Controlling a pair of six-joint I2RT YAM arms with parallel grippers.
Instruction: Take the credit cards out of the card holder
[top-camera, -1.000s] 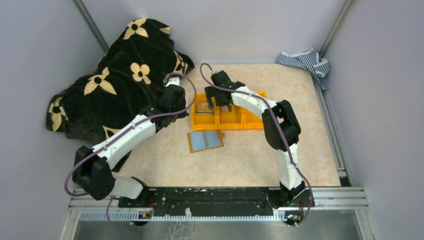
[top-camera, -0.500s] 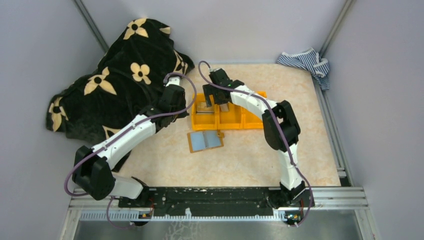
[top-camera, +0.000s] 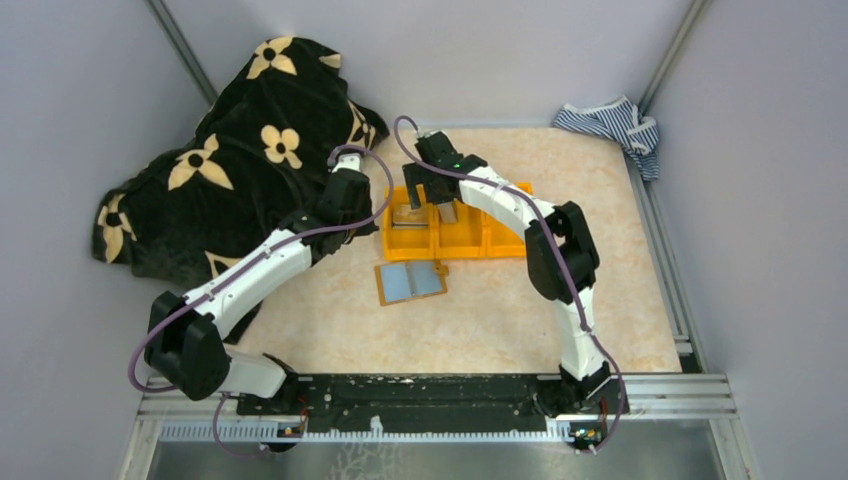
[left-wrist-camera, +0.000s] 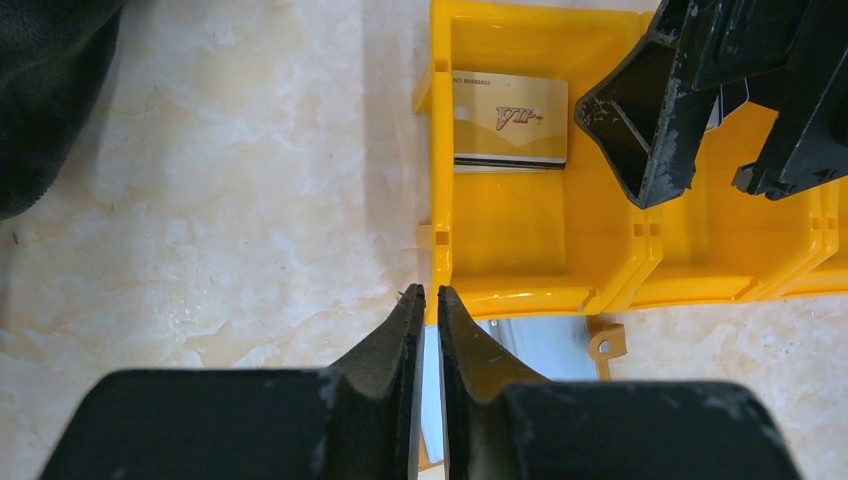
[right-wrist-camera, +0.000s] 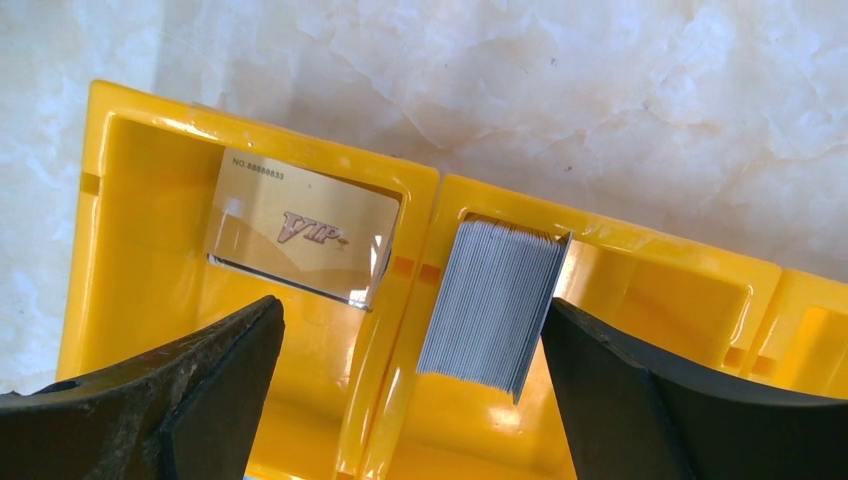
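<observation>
The card holder (top-camera: 410, 282) lay at 6 o'clock of the wide-spread right end effector (top-camera: 437, 207); the narrow-pinched left end effector (left-wrist-camera: 427, 292) hung nearer

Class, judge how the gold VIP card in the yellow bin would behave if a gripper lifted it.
The gold card looks thin and flat, so probably light and fairly stiff. Its shiny face suggests it may slip or slide in the bin.

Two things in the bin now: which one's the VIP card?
The gold card in the bin's left-end compartment, printed VIP. The silver-grey thing in the next compartment looks finely striped.
</observation>
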